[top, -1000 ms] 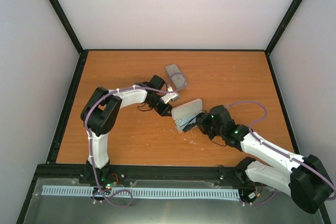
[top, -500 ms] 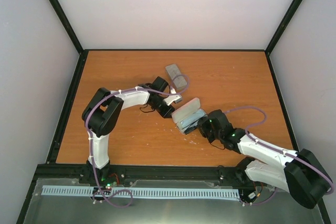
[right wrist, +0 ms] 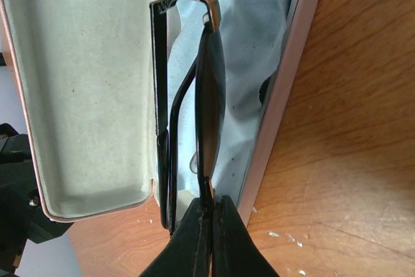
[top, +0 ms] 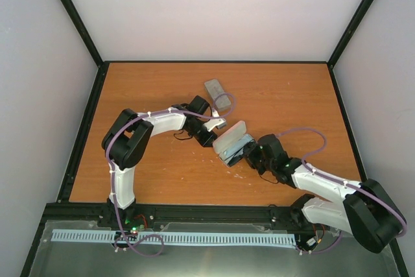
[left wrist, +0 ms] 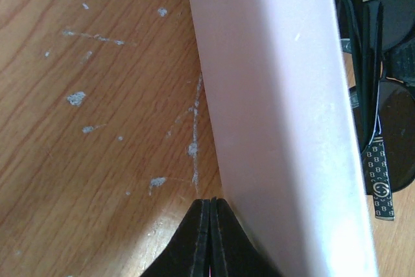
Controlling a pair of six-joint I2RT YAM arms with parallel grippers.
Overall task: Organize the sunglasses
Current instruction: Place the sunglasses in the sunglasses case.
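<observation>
The sunglasses [right wrist: 206, 95] stand folded on edge in the open pink case [right wrist: 84, 95], on a light-blue cloth [right wrist: 259, 37]. The right gripper [right wrist: 211, 215] is pinched tight on their dark rim. The right arm reaches in low, and the left gripper [left wrist: 211, 222] is closed on nothing, its tips against the outside of the lid. Only the top view shows a grey case [top: 217, 93] farther back on the table [top: 149, 89].

Soft, even light fell from above, leaving only faint shadows on my tabletop [top: 292, 95]. In my left wrist view the pink case [left wrist: 279, 95] glared, washed-out and blurred.
</observation>
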